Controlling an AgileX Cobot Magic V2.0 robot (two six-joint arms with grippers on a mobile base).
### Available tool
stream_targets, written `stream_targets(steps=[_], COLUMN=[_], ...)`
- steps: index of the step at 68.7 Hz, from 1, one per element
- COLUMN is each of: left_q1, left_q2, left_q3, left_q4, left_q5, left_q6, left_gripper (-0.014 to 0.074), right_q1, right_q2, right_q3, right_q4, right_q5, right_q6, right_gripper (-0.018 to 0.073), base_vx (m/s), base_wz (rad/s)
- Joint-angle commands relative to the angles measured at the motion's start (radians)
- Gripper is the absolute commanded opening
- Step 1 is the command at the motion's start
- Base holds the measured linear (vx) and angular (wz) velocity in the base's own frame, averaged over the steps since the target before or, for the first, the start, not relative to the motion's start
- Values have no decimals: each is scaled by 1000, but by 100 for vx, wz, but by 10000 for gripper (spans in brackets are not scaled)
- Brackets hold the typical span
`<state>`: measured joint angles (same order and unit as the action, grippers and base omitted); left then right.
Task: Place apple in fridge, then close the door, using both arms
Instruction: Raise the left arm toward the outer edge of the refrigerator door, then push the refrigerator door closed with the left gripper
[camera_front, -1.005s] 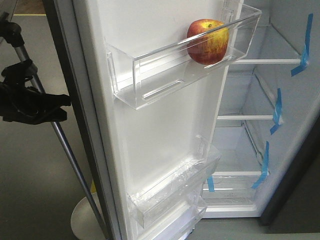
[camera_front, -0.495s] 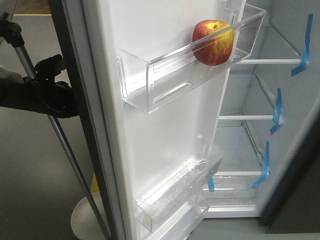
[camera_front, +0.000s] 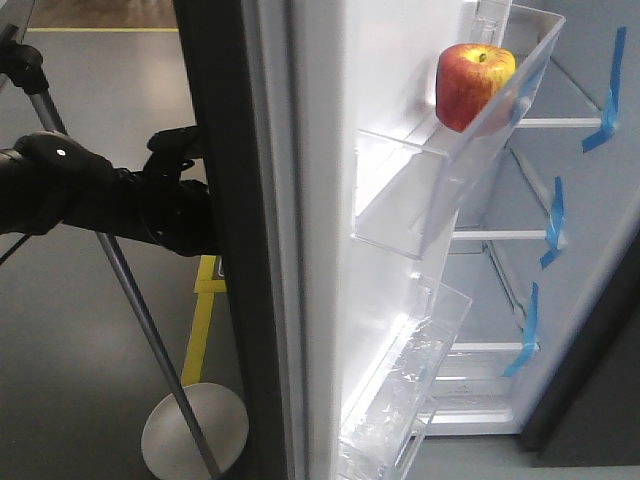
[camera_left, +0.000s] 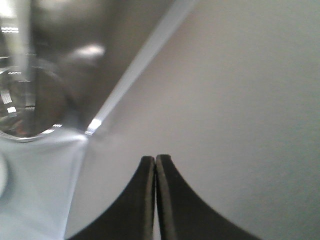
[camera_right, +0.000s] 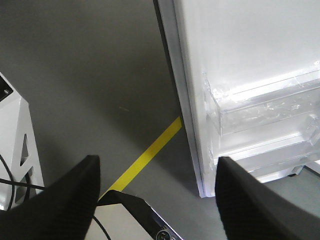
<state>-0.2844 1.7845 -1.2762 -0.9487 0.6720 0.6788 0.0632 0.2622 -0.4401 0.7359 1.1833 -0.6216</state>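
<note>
The apple (camera_front: 472, 85), red with yellow patches, rests in the upper clear bin (camera_front: 430, 190) on the white inner face of the door (camera_front: 335, 320). The door stands partly swung in and shows nearly edge-on in the front view, in front of the white inside of the fridge (camera_front: 500, 290). My black left arm (camera_front: 90, 195) reaches against the door's dark outer side. The left gripper (camera_left: 155, 160) is shut, empty, close to the flat grey door face (camera_left: 240, 100). My right gripper (camera_right: 157, 162) hangs open and empty over the floor beside the door's bottom corner (camera_right: 200, 185).
A thin silver pole with a disc foot (camera_front: 195, 430) stands left of the door, behind my left arm. Yellow tape (camera_right: 155, 147) crosses the grey floor. Blue tape strips (camera_front: 555, 220) mark the fridge shelves. A white frame (camera_right: 15, 145) and a dark-edged panel (camera_right: 140, 215) lie under the right gripper.
The door has swung toward the fridge, turning from face-on to nearly edge-on. The apple rode right with its bin. My left arm moved right, following the door's outer side.
</note>
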Motion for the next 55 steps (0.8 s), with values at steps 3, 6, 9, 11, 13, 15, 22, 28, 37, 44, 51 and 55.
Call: stream_targets(steps=[3,6,9,11,13,15,22,28,37,44,51,55], left_q1=[-52,-71,-89,-101,-113,-126,-170,-208,-267,-308,-341,-355], left_q2=[-44,-44,-44,-44,-44,-44,-44,-44,-44,-44,-44,-44], left_q3=[-31,-31,-31,-31,-31,-31,-31,-31,-31,-31,-31,-31], left_q4=[-55,-70,-94,-107,-125,-151,-235,-313,-424,-482,-536,-565], left_q5=[2,2,3,3,3,3,1,-9,-38,-69,-106,-129], left_q6=[10,19,34,50,71,92,184,262,370,434,484,513], left_gripper=[-6,-6,-6,-6,-6,-6,-6,-6,-6,-6,-6,-6], right_q1=[-4,-4,-4,-4,-4,-4,-4,-4,-4,-4,-4,-4], right_q2=[10,10,10,10,10,10,10,10,10,10,10,10], right_q3=[-23,-23,-23,-23,-23,-23,-23,-23,-23,-23,-23,-23], right_q4=[40,40,40,40,40,40,40,40,40,40,40,40], right_q5=[-34,-34,-34,-34,-34,-34,-34,-34,-34,-34,-34,-34], right_q6=[-12,-12,-12,-12,-12,-12,-12,-12,-12,-12,-12,-12], right_gripper=[472,472,472,472,472,472,472,472,472,472,472,472], base_vx=[0,0,0,0,0,0,0,0,0,0,0,0], base_wz=[0,0,0,0,0,0,0,0,0,0,0,0])
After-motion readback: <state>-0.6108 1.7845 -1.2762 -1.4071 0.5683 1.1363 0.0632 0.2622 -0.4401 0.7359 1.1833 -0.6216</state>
